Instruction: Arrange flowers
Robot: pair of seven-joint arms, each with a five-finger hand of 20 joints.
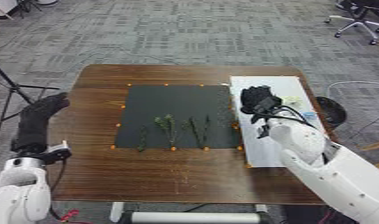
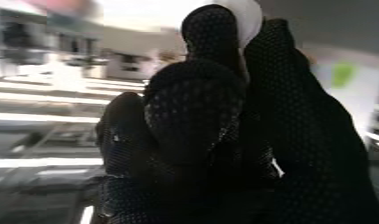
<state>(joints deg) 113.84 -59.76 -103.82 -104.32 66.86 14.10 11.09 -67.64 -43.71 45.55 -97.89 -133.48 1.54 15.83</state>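
Observation:
In the head view my right hand [image 1: 256,99] is over the left part of the white board [image 1: 272,159]. In the right wrist view a small white thing shows beside the black glove of my right hand [image 2: 199,107]; whether it is held I cannot tell. Three groups of green stems lie on the dark mat [image 1: 159,102]: a thin sprig [image 1: 143,138] at the left, a bushier bunch [image 1: 169,129] in the middle and long stems [image 1: 200,132] to the right. My left hand [image 1: 41,114] is off the table's left side, its fingers relaxed.
Yellow-green [image 1: 293,100] and blue [image 1: 310,115] items are on the white board, right of my right hand. Small orange marks edge the mat. A black bin [image 1: 332,112] stands beyond the table's right edge, a tripod [image 1: 15,87] at the left.

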